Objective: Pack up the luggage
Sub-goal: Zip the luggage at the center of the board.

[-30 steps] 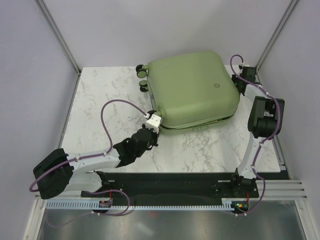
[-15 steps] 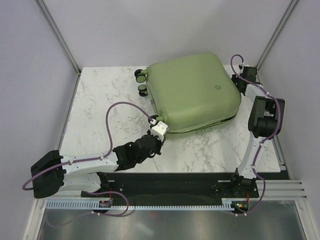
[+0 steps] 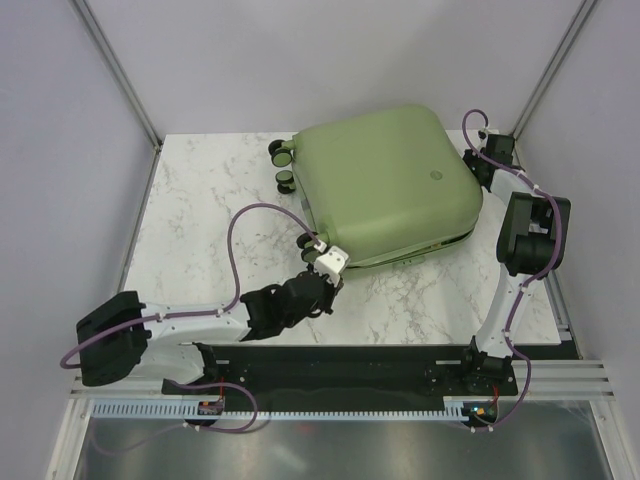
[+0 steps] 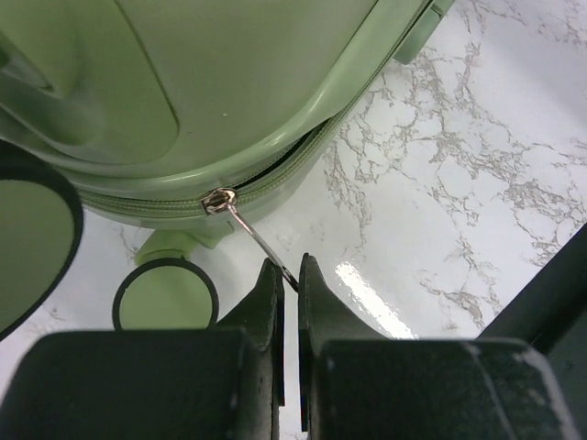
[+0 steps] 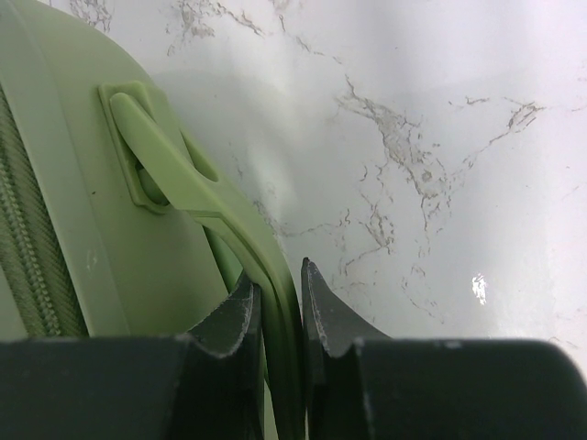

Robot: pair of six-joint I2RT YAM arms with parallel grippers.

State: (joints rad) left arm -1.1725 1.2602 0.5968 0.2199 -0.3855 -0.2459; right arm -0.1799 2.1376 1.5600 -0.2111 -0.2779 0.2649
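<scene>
At left we see the left gripper [image 4: 290, 271] pinched on the zipper pull [image 4: 258, 240]; centre, the sage-green hard-shell luggage [image 3: 385, 185] lies flat, at the back of the marble table [image 3: 200, 200]; at right, the right gripper [image 5: 276, 284] clamps its side handle [image 5: 176, 176]

The left arm [image 3: 190, 322] lies low across the lower left of the top view, its shoulder near the left edge and its forearm reaching up and right toward the centre. The left gripper [image 4: 289, 275] is closed tight — its two fingertips pinch the end of a thin metal zipper pull [image 4: 260, 240]. The right arm [image 3: 528, 240] rises along the right edge, elbow high, wrist bent toward the left. The right gripper [image 5: 280, 291] is clamped narrowly on a green side handle [image 5: 174, 174], one finger on either side.
</scene>
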